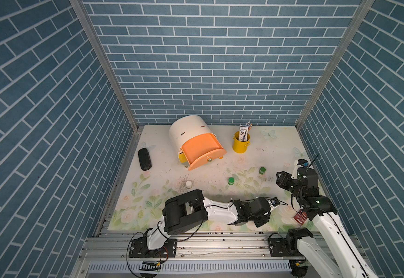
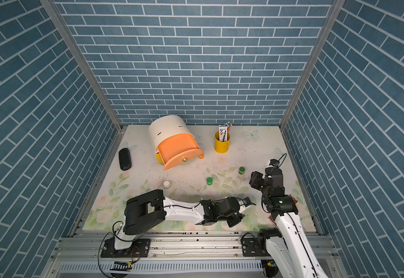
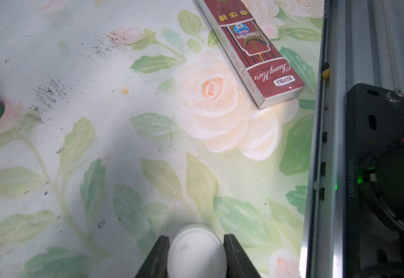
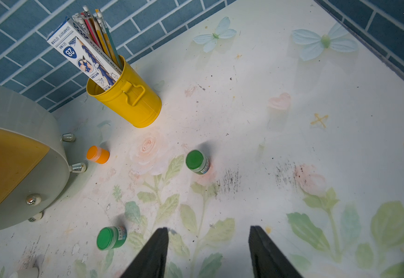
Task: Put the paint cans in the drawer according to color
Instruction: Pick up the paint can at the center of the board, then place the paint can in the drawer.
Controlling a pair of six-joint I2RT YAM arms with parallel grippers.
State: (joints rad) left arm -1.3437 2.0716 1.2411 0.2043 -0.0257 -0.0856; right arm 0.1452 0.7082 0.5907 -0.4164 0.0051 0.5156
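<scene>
Clamped hard with the left hand [image 3: 196,238] on a white-lidded paint can [image 3: 197,254], fingers [image 3: 158,255] pressed to either side of the lid and only out near their tips. Impossible to say whether lifted or resting on the counter [image 3: 51,60]. Placed well in front of the drawer cabinet [image 1: 188,131] and off toward the right arm's side of it, near a red pencil box [image 3: 251,53].

Held part open and empty: the right hand [image 4: 208,228], nearer to the cabinet on that same side.

Also reckoned from the cabinet: an orange-lidded can [image 4: 97,155] just beside its feet, a near green-lidded can [image 1: 231,181] in front of it, a far green-lidded can [image 1: 262,170] beyond that, and a second white-lidded can [image 1: 188,184] in front on the left arm's side. Only the peach drawer [image 1: 203,154] pulled out, with the yellow drawer front [image 1: 181,157] below it shut.

Easy to lose the can on the way over, given so little finger on a smooth round lid (a small twist of the wrist might be enough to squirt it free). Easy, too, to drop white into the open peach drawer, since no other drawer stands ready, and so spoil the sorting by colour. Risky as well to sweep low toward the cabinet and clip a green-lidded can, or to nudge the orange-lidded can under the cabinet while working a knob. Also a chance of the two arms fouling each other, being so close together on that side of the cabinet.
</scene>
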